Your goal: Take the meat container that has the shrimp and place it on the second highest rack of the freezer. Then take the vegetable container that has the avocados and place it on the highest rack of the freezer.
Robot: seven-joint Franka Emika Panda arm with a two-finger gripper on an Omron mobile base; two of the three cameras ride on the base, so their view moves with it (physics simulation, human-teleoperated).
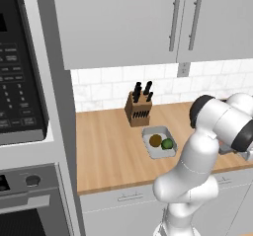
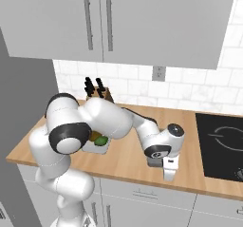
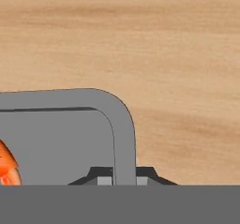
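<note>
End effector clamped on shrimp tray rim; shrimp inside.

1. From behind and left of the arm, the wooden counter is looked down on, mid-distance, with the oven stack at frame left.
2. From behind and right, the same counter is faced, the cooktop at right.
3. The knife block and avocado tray are shared by both.
4. Very close, the grey tray rim is looked down upon from the hand.
</note>
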